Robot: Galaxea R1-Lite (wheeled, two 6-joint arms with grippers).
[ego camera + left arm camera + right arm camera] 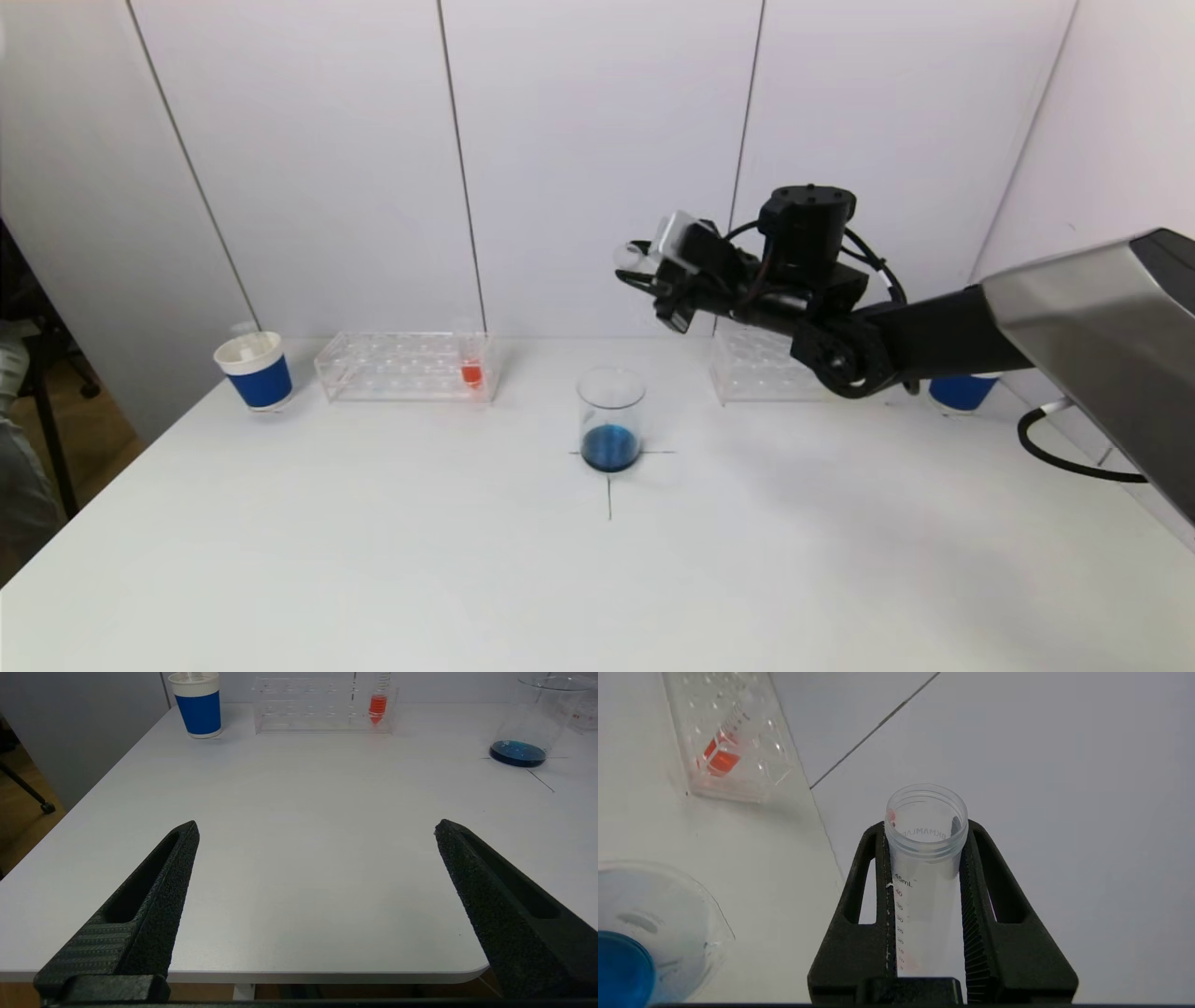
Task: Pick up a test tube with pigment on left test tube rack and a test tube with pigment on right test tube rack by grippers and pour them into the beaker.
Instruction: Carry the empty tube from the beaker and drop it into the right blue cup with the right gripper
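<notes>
The right gripper [644, 271] clamps an emptied test tube [924, 868] tilted above the beaker [611, 418] of blue liquid, while the left gripper [317, 858] waits wide open, holding nothing, over the table's near edge, facing the orange tube [377, 707]

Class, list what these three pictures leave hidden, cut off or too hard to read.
1. Right rack: head view, mostly behind the right arm; its tubes cannot be counted.
2. Right cup: head view, top hidden by the arm.
3. Held tube: right wrist view, base hidden in the right gripper; leftover liquid unclear.
4. Beaker: right wrist view, cut off by the edge.
5. Left gripper: outside the head view; its position is unclear.
</notes>
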